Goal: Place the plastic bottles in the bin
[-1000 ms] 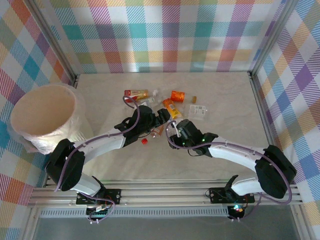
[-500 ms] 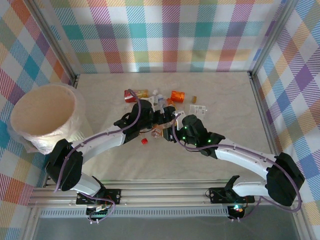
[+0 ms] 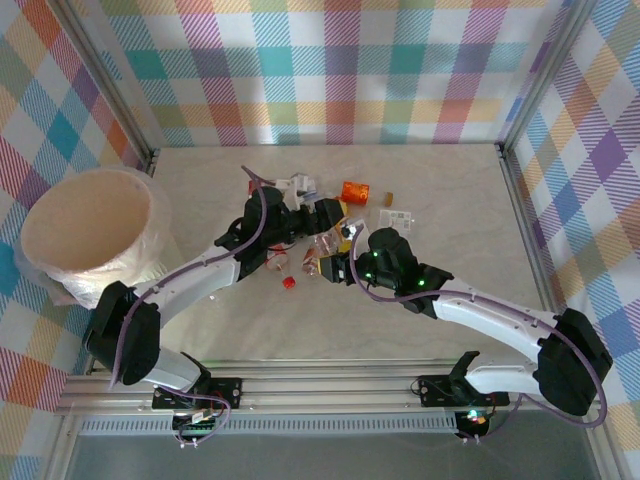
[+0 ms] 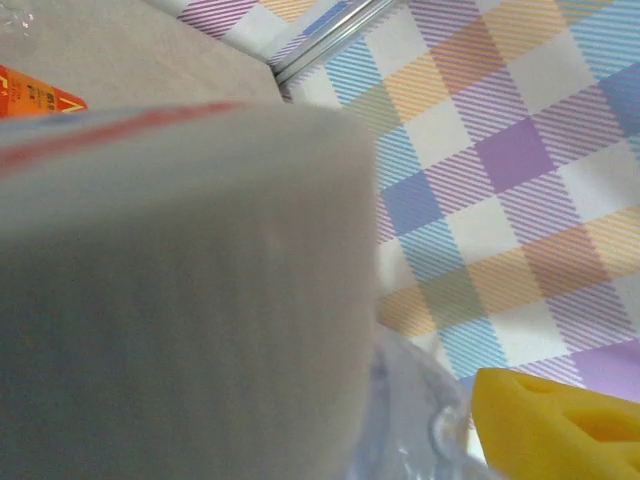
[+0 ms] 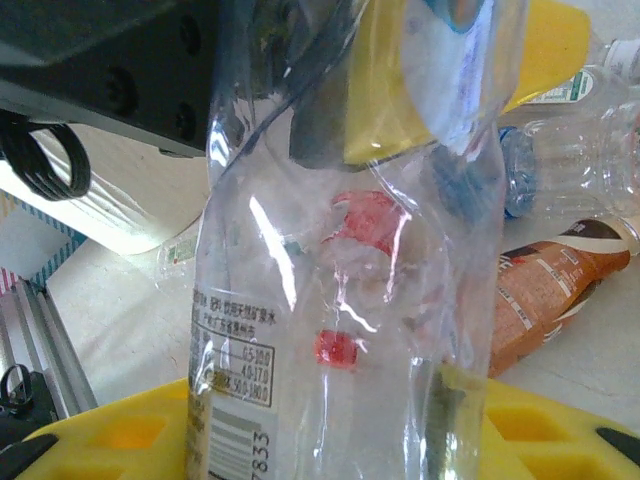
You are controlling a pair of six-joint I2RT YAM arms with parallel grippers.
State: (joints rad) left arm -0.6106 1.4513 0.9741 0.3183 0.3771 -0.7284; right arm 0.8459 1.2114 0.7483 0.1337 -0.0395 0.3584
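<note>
Bottle (image 5: 300,300), clear w/ white label, clamped in R pincer (image 5: 350,270).

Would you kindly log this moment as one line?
right gripper: shut on clear bottle | left gripper: well above bottle pile, grip unclear | bin: table's left

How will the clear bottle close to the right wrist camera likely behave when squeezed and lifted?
The clear bottle looks empty, so it is probably light. Its creased, dented wall suggests it buckles under a squeeze. The glossy plastic may slip.
</note>
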